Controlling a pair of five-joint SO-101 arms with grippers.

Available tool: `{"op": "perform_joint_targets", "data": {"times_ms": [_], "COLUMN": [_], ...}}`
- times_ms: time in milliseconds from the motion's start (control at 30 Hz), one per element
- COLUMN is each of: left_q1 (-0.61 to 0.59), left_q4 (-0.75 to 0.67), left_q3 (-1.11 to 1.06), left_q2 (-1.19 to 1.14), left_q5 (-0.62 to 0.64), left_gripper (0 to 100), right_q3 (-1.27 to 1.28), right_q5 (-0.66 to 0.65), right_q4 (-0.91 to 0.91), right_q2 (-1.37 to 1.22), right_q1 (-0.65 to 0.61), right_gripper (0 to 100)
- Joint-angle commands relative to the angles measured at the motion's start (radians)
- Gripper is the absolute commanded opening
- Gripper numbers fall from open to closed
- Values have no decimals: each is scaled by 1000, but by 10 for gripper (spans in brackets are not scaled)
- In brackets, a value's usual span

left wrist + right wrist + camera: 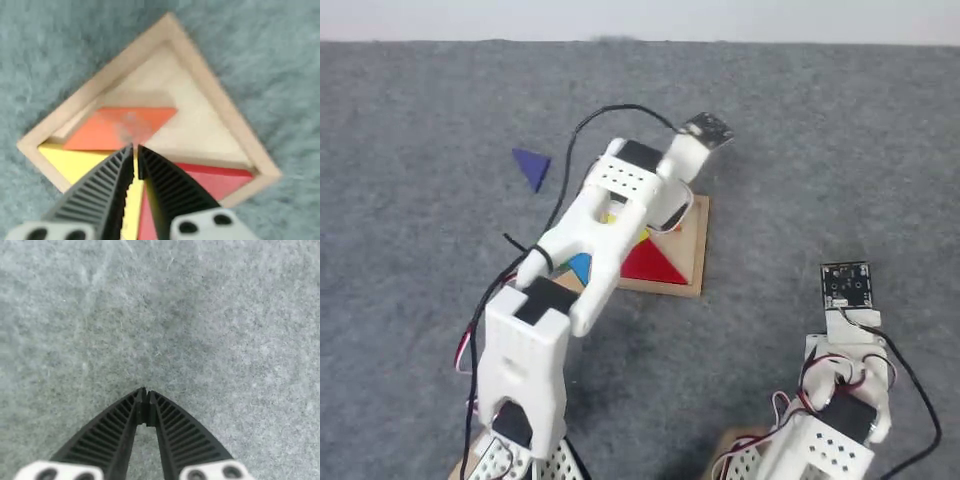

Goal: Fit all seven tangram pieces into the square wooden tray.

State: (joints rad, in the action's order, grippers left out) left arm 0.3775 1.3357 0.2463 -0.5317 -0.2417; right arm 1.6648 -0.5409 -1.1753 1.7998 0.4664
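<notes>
Left wrist view is showing the left gripper (135,147) pinched nearly closed and empty, its tips at the edge of the orange piece (120,127), which is lying in the tray (221,100) beside the yellow piece (75,162). Seating it probably calls for pushing lightly and low, sliding it flush. The right gripper (145,392), closed, is hanging over the carpet.

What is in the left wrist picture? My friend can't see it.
A square wooden tray sits on grey carpet, holding an orange piece, a yellow piece and a red piece, with bare wood left over. The left gripper hangs above it, black fingers closed together.
</notes>
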Motion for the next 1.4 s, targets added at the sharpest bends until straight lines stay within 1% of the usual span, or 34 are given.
{"op": "perform_joint_targets", "data": {"times_ms": [0,100,333,633,1033,1133,1233,1300,1367], "left_q1": [84,123,112,-23,-106,-91,-26,14,34], "left_q4": [18,-21,-31,-31,-25,-18,-9,-17,-37], "left_q3": [88,82,114,114,202,205,251,274,291], "left_q2": [2,-23,-152,-153,-161,-152,-144,-144,-152], "left_q5": [-9,-3,-9,-78,-80,-98,-98,-71,-40], "left_gripper": [13,13,13,13,13,13,14,19,59], "right_q3": [17,17,17,17,17,17,17,17,17], "right_q5": [-6,-6,-6,-6,-6,-6,-6,-6,-6], "right_q4": [-1,-1,-1,-1,-1,-1,-1,-1,-1], "right_q2": [13,13,13,13,13,13,13,13,13], "right_q1": [-8,-8,-8,-8,-8,-8,-8,-8,-8], "right_gripper": [9,9,9,9,9,9,9,9,9]}}
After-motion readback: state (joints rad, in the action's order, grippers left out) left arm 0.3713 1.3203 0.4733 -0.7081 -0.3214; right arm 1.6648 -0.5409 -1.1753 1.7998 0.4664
